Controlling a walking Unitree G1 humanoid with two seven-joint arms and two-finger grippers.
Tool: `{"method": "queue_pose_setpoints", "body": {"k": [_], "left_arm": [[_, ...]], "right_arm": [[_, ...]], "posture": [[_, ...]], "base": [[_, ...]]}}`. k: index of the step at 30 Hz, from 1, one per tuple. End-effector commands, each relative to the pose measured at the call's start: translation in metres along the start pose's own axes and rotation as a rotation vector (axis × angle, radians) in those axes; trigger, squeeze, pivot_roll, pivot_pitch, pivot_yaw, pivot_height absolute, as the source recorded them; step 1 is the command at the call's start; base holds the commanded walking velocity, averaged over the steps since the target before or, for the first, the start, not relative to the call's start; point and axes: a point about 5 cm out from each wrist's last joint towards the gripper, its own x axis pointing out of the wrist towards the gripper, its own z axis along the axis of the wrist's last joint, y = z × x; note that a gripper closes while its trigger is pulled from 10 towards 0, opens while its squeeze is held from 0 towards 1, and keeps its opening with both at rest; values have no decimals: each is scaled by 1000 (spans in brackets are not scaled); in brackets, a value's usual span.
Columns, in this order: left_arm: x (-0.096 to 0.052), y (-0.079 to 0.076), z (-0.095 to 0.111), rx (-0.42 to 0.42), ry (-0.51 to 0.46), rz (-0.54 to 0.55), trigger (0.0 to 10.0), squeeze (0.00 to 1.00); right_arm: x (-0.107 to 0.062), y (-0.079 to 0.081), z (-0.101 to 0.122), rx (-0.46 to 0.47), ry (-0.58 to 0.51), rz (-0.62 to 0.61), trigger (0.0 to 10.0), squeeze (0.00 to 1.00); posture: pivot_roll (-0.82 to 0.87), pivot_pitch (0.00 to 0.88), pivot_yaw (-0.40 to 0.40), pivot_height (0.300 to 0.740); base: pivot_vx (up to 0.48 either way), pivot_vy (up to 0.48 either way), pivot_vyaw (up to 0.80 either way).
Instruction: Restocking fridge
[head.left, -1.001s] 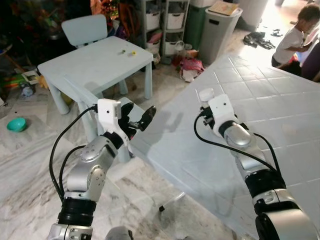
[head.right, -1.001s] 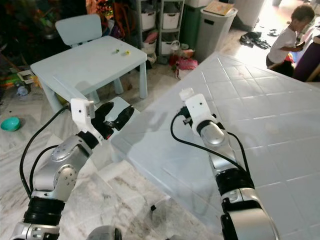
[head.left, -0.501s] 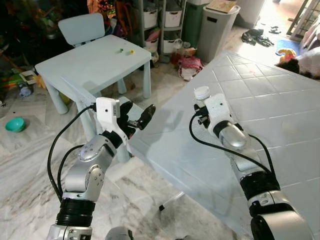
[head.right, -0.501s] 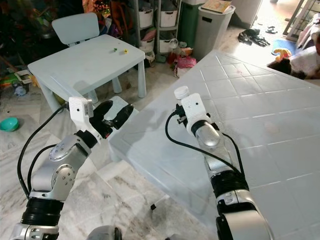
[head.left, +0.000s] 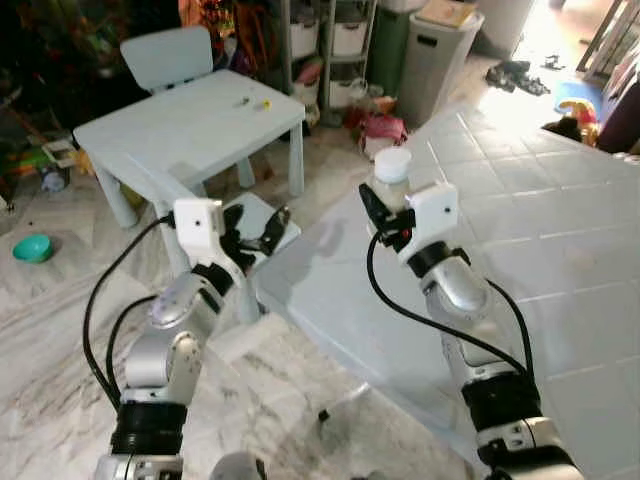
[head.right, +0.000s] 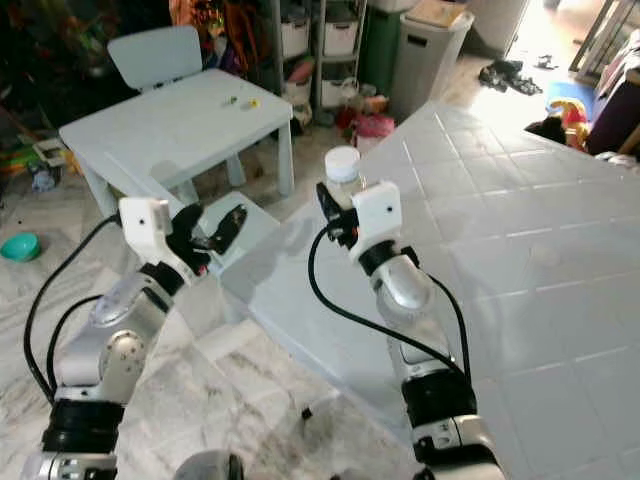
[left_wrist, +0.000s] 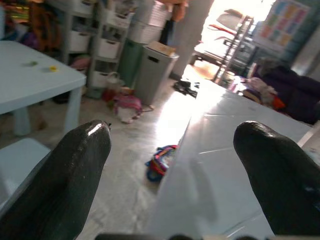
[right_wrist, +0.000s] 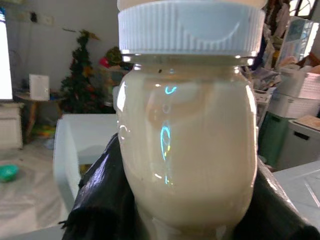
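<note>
Gripping a bottle (right_wrist: 186, 125) of pale cream liquid, the right claw (head.left: 385, 205) is raised above the near corner of the tiled surface (head.left: 520, 200). Its two black fingers (right_wrist: 97, 200) close on the bottle's lower body from either side. The bottle stands upright, with a white ribbed cap (head.left: 392, 164) on top. The head views present only the cap and part of the body above the wrist housing; the right wrist view supplies the glossy body, its contents and the contact of the fingers.

The left claw (head.left: 252, 228) is held out over the gap between the tiled surface and a small white table (head.left: 190, 120), fingers spread apart and holding nothing. The left wrist view confirms the open gap between its fingers (left_wrist: 75, 170), with floor and the tiled surface's edge beyond.

Outward, a white chair (head.left: 165, 55) stands behind the small table, which bears two tiny items. A grey bin (head.left: 440, 55) and storage drawers (head.left: 335, 35) stand at the back. A teal bowl (head.left: 32, 248) lies on the marble floor (head.left: 60, 330).
</note>
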Motion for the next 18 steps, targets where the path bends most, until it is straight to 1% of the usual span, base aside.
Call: {"method": "queue_pose_setpoints", "body": {"k": [1, 4, 9, 16, 17, 18], "left_arm": [[-4, 6, -3, 4, 11, 37, 10000, 0], [-4, 5, -4, 3, 12, 39, 10000, 0], [-2, 5, -4, 9, 11, 49, 10000, 0], [-5, 13, -6, 24, 15, 97, 10000, 0], [-6, 13, -6, 23, 14, 100, 10000, 0], [-6, 14, -6, 23, 14, 102, 10000, 0]], "right_arm": [[-1, 3, 14, 32, -73, 17, 10000, 0], [-3, 6, 12, 60, -59, 22, 10000, 0], [-4, 7, 12, 55, -54, 22, 10000, 0], [-5, 9, 13, 77, -55, 26, 10000, 0], [-5, 9, 14, 86, -58, 28, 10000, 235], [-5, 10, 15, 78, -60, 31, 10000, 624]], "posture": [[57, 0, -14, 740], [56, 0, -15, 740], [54, 0, -14, 740], [53, 0, -13, 740], [54, 0, -13, 740], [54, 0, -13, 740]], "base": [[0, 0, 0], [0, 0, 0], [0, 0, 0], [0, 0, 0], [0, 0, 0], [0, 0, 0]]}}
